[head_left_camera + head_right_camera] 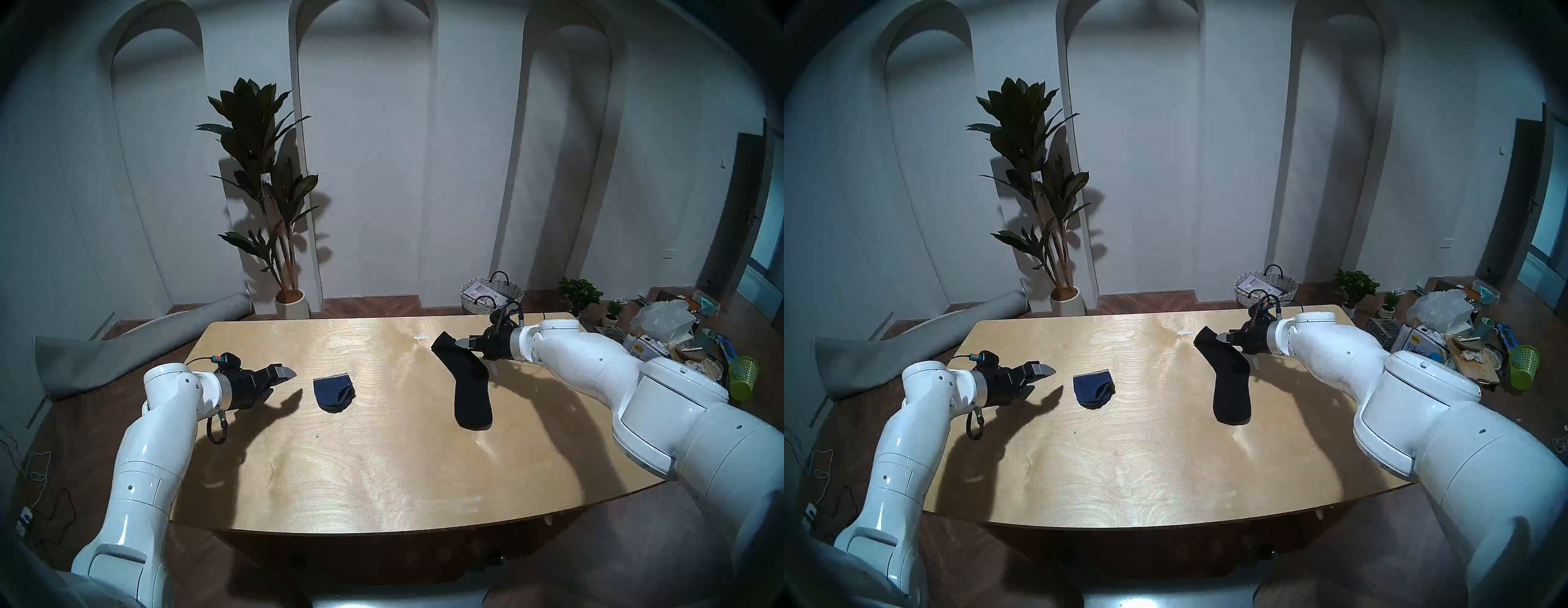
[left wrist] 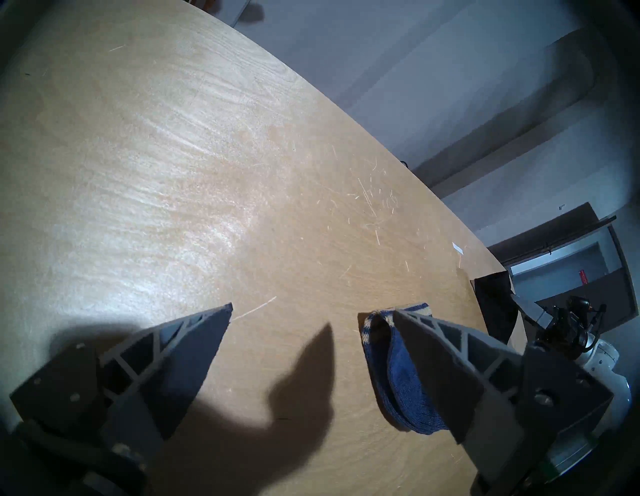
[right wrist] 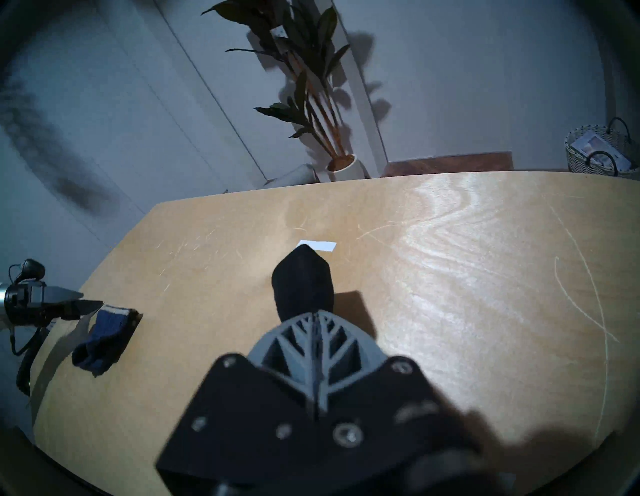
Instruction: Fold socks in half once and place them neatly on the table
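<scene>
The navy-blue sock (image 1: pixel 334 392) with pale stripes lies folded on the left part of the plywood table (image 1: pixel 360 458). My left gripper (image 1: pixel 282 375) is open and empty, hovering just left of it. In the left wrist view the navy sock (image 2: pixel 398 381) sits beside the right-hand finger. The black sock (image 1: pixel 466 382) lies stretched out on the right part of the table. My right gripper (image 1: pixel 460 342) is shut on its far end, which is raised a little. In the right wrist view that end (image 3: pixel 301 284) sticks out past the closed fingertips (image 3: pixel 315 313).
A small white label (image 1: pixel 421 338) lies on the table near the black sock's far end. Behind the table stand a wicker basket (image 1: pixel 492 295) and a potted plant (image 1: pixel 271 191). Clutter and a green bin (image 1: pixel 742 384) stand on the floor at right.
</scene>
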